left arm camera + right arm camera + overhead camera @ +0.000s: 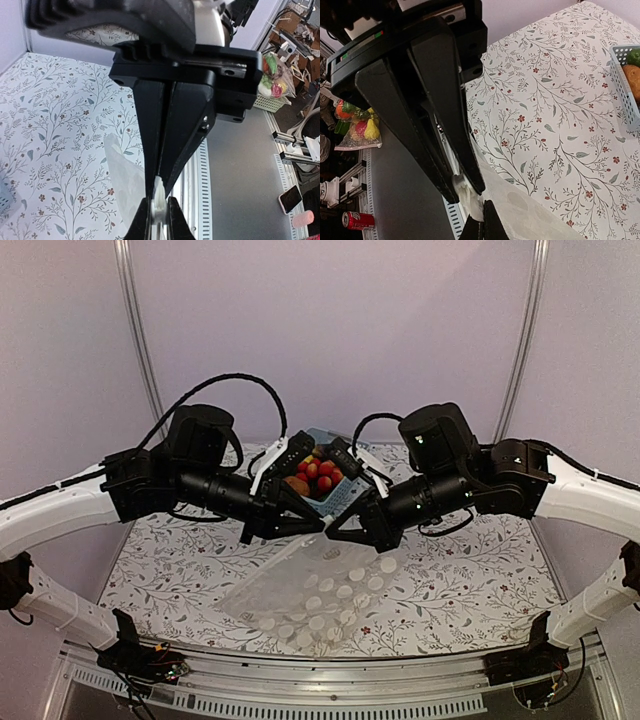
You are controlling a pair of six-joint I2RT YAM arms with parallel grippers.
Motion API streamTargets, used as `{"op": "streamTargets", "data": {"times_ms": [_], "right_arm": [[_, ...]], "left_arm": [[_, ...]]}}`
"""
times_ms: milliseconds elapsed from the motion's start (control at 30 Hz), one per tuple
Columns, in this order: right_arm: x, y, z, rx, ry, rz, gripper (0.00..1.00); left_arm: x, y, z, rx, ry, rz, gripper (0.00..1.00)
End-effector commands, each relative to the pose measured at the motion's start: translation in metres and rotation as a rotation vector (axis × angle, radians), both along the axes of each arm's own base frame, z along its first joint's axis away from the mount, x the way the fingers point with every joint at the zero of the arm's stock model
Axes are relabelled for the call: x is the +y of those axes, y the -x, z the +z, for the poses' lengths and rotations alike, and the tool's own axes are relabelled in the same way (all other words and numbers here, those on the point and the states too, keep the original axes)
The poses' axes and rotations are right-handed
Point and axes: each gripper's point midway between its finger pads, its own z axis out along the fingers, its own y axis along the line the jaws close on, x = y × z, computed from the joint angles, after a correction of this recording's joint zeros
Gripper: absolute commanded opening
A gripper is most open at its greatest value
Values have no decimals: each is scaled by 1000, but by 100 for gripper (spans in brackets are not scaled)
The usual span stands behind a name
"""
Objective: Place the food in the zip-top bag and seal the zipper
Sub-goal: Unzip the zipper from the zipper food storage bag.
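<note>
The left gripper and right gripper each pinch the far mouth edge of the clear, white-dotted floppy plastic bag, which trails nearward over the floral surface. The small mixed food sits just beyond both, in the light-blue slotted basket.

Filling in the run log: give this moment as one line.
left gripper: shut on zip-top bag | right gripper: shut on zip-top bag | food: in basket, not bagged
</note>
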Motion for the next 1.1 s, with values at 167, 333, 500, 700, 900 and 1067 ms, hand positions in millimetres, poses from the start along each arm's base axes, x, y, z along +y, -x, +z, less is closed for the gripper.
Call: {"op": "streamTargets", "data": {"times_ms": [167, 333, 500, 700, 900, 1067], "right_arm": [[-7, -8, 8, -27, -15, -53, 0], [-8, -10, 8, -33, -13, -67, 0], [-9, -13, 7, -38, -9, -83, 0], [-13, -17, 7, -47, 0, -106, 0], [-16, -19, 6, -50, 2, -122, 0], [-18, -23, 4, -48, 10, -143, 0]], "left_arm": [[5, 6, -14, 3, -60, -9, 0], [6, 5, -15, 3, -65, -8, 0], [6, 5, -16, 2, -69, -6, 0], [7, 4, -18, -3, -80, -3, 0], [10, 0, -21, -19, -95, 20, 0], [11, -4, -23, -25, -105, 30, 0]]}}
